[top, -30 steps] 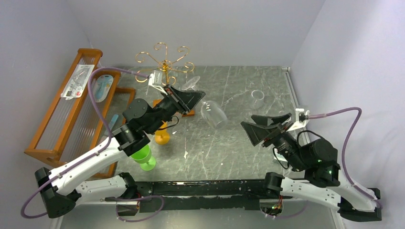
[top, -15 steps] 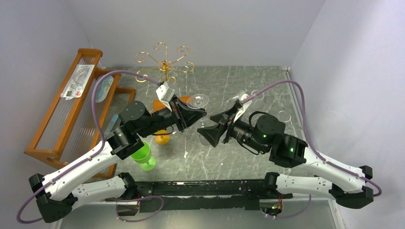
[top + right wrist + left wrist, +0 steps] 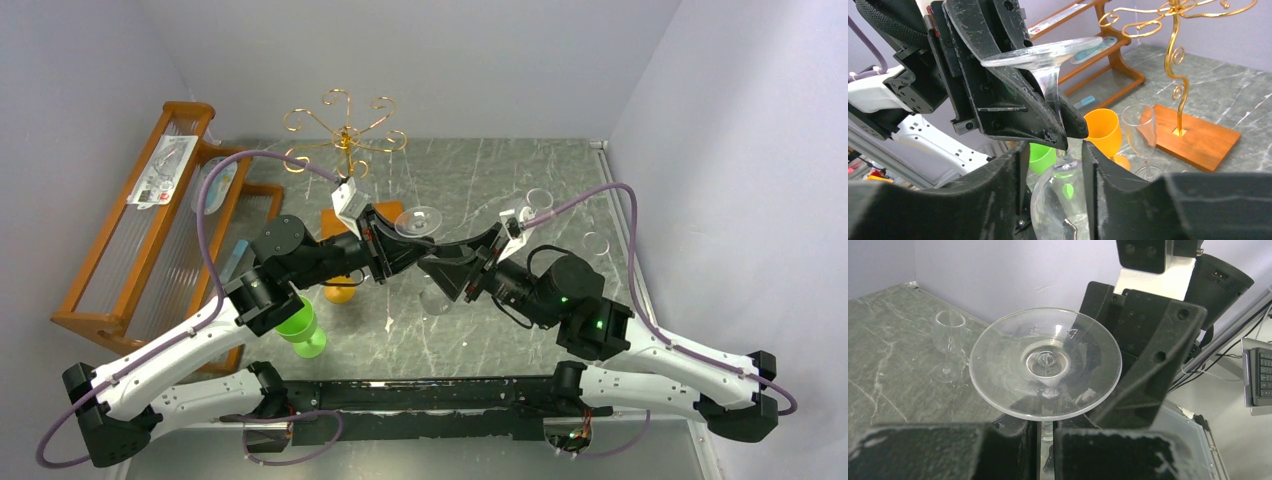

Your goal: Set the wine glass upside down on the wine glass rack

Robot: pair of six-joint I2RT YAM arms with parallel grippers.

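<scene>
No text I can read with confidence. Just ahead of my left gripper (image 3: 1045,440), the wine glass (image 3: 1045,362) foot carries faint moulded characters and two small symbols, illegible. Far off that gripper's left, a printed packet (image 3: 160,172) on the wooden shelf (image 3: 188,110): print too small.

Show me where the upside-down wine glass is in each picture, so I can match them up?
Top view: the clear upside-down wine glass is in the middle, where the two arms meet.
Left wrist view: the wine glass fills the centre, its round foot facing the camera.
Right wrist view: the wine glass is upper middle, foot on top, bowl at the bottom edge.
Shared landmark: the black left hand pinching its stem shows in all three.
</scene>
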